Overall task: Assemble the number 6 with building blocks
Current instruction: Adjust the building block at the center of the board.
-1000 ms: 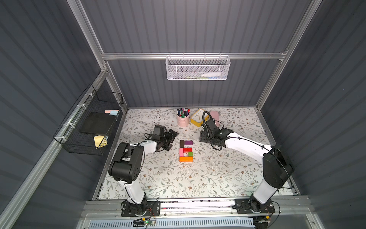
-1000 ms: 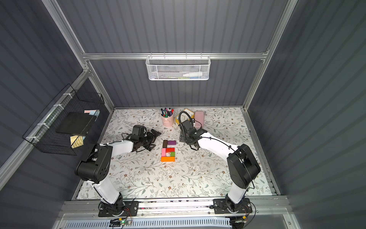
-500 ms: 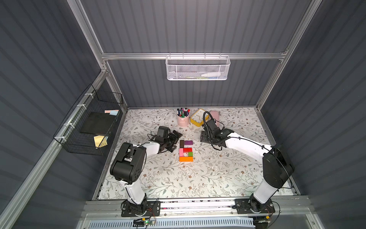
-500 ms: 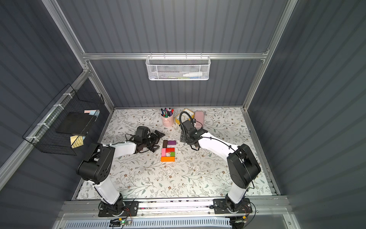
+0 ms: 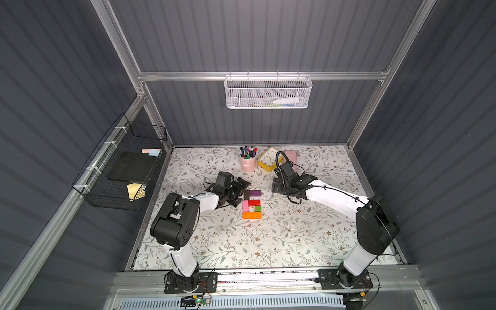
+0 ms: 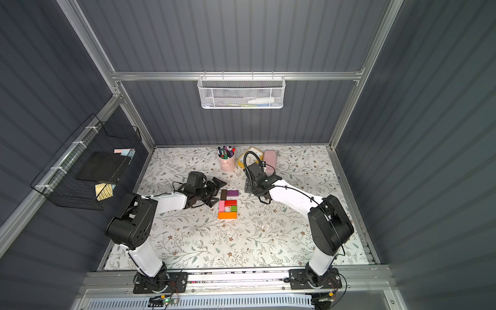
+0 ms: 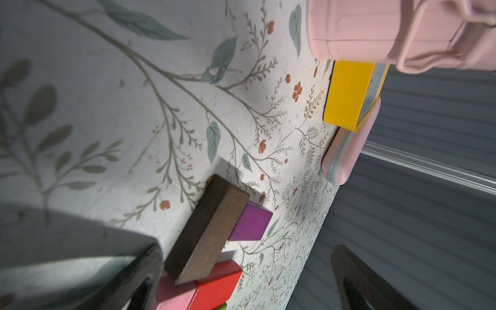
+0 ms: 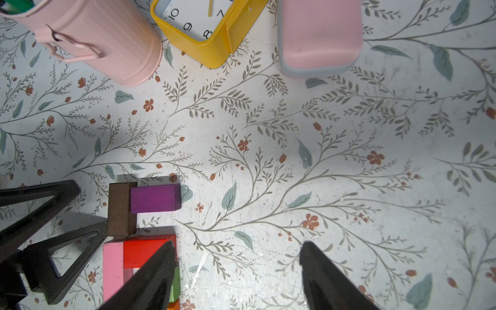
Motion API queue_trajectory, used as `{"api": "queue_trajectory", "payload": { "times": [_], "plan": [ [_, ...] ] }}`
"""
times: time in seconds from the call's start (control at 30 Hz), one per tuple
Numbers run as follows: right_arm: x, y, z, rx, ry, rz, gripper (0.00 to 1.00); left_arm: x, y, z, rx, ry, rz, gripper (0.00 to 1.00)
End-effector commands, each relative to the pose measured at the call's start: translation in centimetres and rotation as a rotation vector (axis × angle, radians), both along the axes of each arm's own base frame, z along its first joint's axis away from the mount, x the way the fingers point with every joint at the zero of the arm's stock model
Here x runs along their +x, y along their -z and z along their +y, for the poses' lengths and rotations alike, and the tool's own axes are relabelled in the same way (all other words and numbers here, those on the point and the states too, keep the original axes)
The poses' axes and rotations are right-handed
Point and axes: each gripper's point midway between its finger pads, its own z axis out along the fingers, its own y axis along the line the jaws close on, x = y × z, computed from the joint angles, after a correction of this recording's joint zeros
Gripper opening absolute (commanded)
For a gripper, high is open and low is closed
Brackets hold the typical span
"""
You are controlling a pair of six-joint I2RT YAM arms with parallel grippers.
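Right wrist view: left tool [image 8: 90, 209] spread wide beside the brown block [image 8: 122, 209], right tool [image 8: 239, 257] parted, both empty.

Floral tabletop [image 5: 295, 241], coloured building blocks [image 5: 254, 203] mid-table, pink pen cup [image 5: 248, 163], yellow clock [image 5: 266, 161], pale pink case [image 5: 291, 157]
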Motion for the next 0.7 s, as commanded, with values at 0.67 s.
{"api": "queue_trajectory", "payload": {
  "times": [0.67],
  "plan": [
    [-0.34, -0.12, -0.47, 0.012, 0.018, 0.008, 0.75, -3.42, 5.18, 0.8, 0.077, 0.0, 0.187, 0.99]
  ]
}}
